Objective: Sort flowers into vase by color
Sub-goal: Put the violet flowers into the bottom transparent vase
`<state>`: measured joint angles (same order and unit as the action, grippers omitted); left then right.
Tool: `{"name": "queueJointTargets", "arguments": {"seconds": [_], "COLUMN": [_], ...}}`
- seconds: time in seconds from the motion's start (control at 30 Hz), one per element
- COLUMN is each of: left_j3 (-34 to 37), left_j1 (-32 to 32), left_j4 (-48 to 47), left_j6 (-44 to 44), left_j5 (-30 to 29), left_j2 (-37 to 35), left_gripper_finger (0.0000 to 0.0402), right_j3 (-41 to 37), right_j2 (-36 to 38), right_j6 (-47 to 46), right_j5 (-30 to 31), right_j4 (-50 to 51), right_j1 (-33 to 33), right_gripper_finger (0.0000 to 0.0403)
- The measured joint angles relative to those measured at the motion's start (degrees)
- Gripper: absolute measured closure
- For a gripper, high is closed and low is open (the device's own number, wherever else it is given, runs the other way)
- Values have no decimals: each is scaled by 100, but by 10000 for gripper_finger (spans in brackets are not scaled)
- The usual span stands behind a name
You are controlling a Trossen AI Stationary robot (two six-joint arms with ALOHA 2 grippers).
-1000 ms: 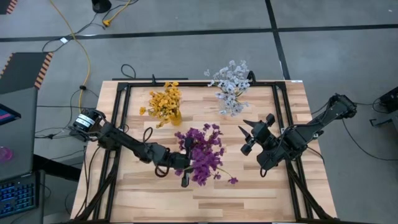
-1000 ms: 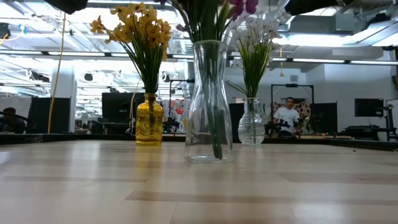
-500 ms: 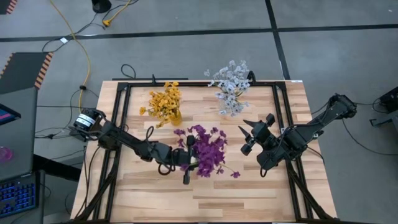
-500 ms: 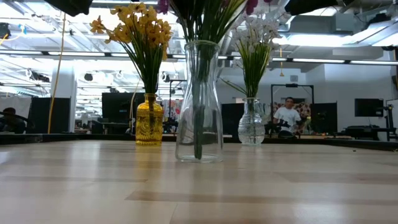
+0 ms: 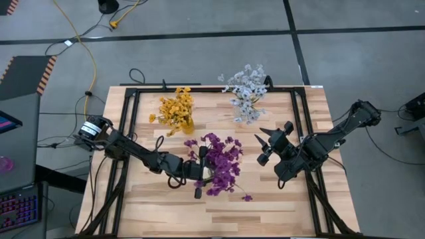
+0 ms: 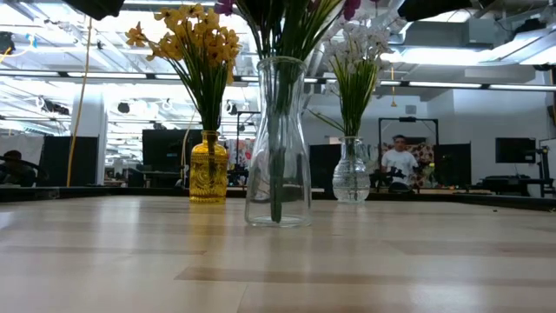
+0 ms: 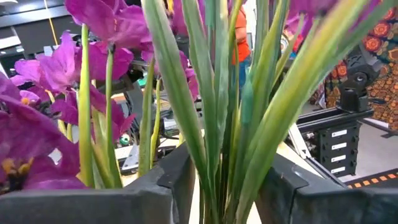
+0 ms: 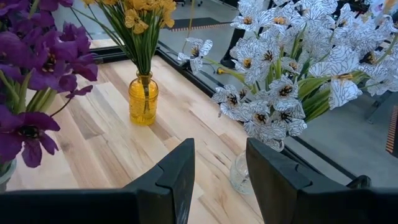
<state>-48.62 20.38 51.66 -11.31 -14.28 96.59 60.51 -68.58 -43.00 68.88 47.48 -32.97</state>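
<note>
Three bunches of artificial flowers stand in vases on a pale butcher-block worktop [image 5: 279, 206] framed by black metal rails. Near the middle, the purple flowers [image 5: 219, 162], broad satin-like petals on long flat green stems, sit in a tall clear glass carafe [image 6: 278, 139] with a narrow neck and flared base. The left gripper [image 5: 199, 174] is at this bunch from the side nearer the worktop's left edge; in the left wrist view its two dark, matte fingers [image 7: 168, 183] stand apart on either side of the green stems, with a gap showing, so the gripper is parted around them rather than clamped. Toward the far edge, the yellow flowers [image 5: 174, 109] rise from a small amber glass vase [image 8: 143, 99] with a rounded body. Beside them, nearer the far right corner, the white flowers [image 5: 246, 91], papery petals veined in dark lines, fill a low clear glass vase [image 6: 350, 178]. The right gripper [image 5: 264, 147] hovers between the purple bunch and the right edge, its angular black fingers [image 8: 177, 171] partly open and holding nothing. A person [image 6: 400, 163] is visible in the room beyond.
</note>
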Motion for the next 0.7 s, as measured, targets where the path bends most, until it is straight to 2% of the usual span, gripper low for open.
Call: {"name": "queueJointTargets", "arguments": {"seconds": [0.27, 0.47, 0.7], "left_j3": [2, 4, 4], "left_j1": [12, 131, 248], "left_j4": [-123, -1183, -2216], "left_j6": [-2, 5, 129], "left_j5": [-166, -754, -713], "left_j2": [-156, -619, -1264], "left_gripper_finger": [275, 275, 276], "right_j3": [2, 2, 2], "right_j2": [2, 2, 2], "right_j6": [0, 0, -1], "right_j5": [0, -16, -22], "right_j4": [0, 0, 0], "right_j1": [0, 0, 0], "right_gripper_finger": [233, 233, 233]}}
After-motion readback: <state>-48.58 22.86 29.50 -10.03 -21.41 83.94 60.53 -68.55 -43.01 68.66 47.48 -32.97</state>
